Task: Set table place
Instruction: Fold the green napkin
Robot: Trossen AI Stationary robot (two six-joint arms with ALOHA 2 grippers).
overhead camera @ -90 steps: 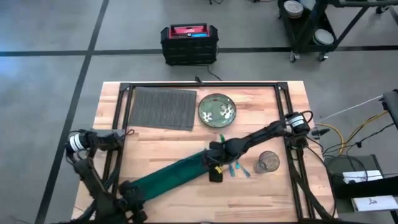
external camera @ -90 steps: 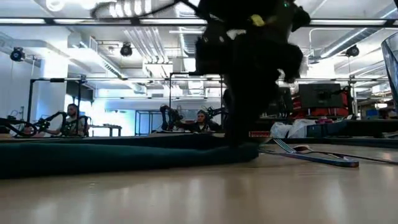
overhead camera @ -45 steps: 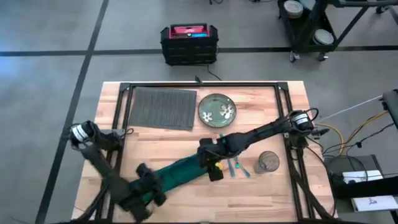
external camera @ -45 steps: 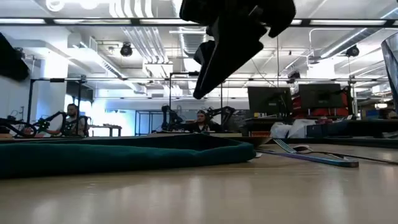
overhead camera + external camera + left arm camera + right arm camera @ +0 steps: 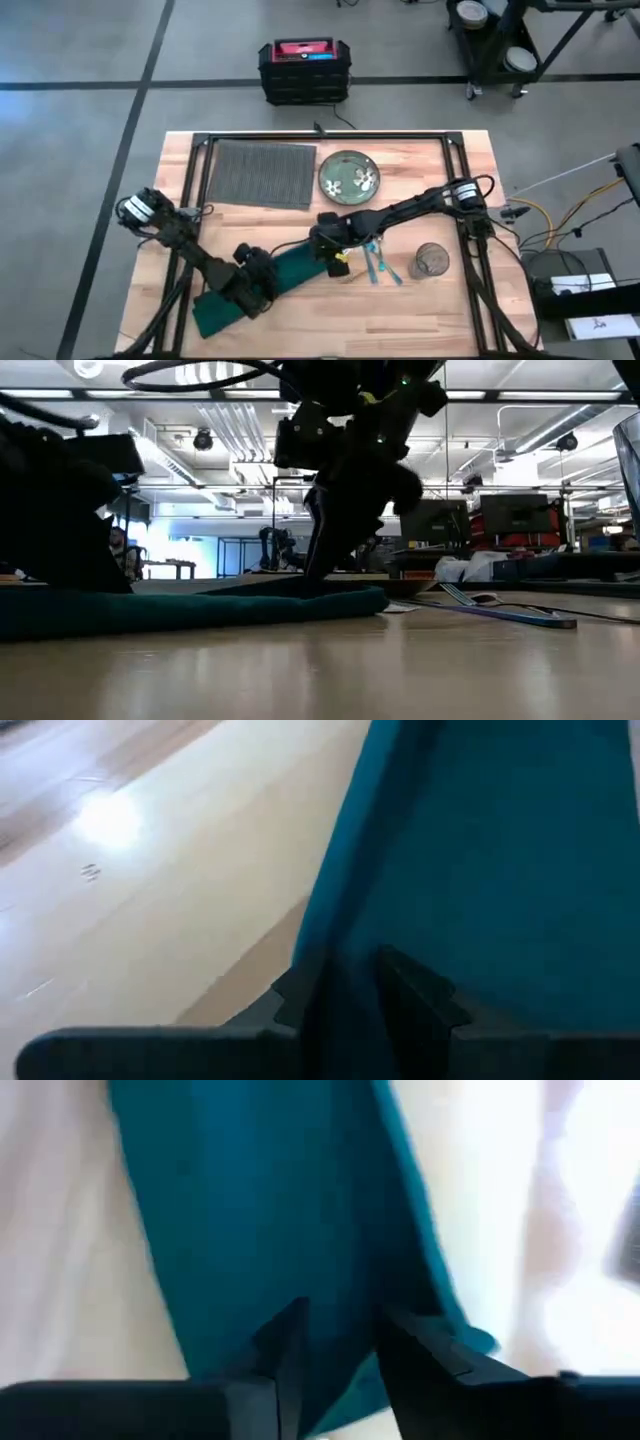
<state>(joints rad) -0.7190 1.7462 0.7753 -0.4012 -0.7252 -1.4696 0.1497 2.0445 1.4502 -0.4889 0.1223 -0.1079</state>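
Since the frame a second back, my left gripper (image 5: pixel 255 284) has travelled from the table's near edge up onto the napkin (image 5: pixel 262 282), and the cloth still lies in a long, flat strip. On the table (image 5: pixel 250 225), the place (image 5: pixel 260 173) sits at the far left with nothing on it; the plate (image 5: pixel 349 175) rests just beside its edge, the glass (image 5: pixel 431 260) and cutlery (image 5: pixel 378 265) wait near the right arm. So I judge the setting barely begun. My right gripper (image 5: pixel 330 245) is down at the napkin's other end. From above the fingers are hidden; each wrist view shows them narrowly parted over green cloth, though I cannot tell whether either pair holds it.
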